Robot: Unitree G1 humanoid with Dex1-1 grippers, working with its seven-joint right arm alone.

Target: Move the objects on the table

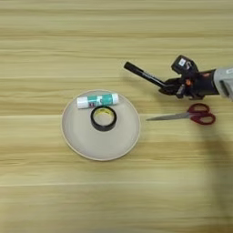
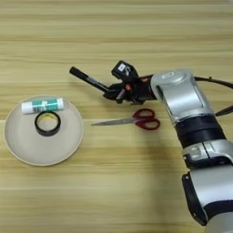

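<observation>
— Four small things are showing on the broad light tan wooden worktop (image 1: 45, 191), whose plank grain is running side to side and filling the whole view.

— What is lying where?

— A round beige shallow plate (image 1: 73, 139) is sitting left of centre, carrying a white glue stick with a green label (image 1: 97, 100) along its far side and a black tape ring with a yellowish core (image 1: 103, 118) just beside it, near the middle.

— And nearer the arm?

— Red-handled scissors with closed silver blades (image 2: 132, 119) are lying on the bare wood right of the plate, tips pointing toward it. Just beyond them, the black two-fingered tool (image 2: 110, 93) is gripping a slim black marker pen (image 2: 86, 78) by its right end; the pen is angling up-left, well apart from the plate.
</observation>
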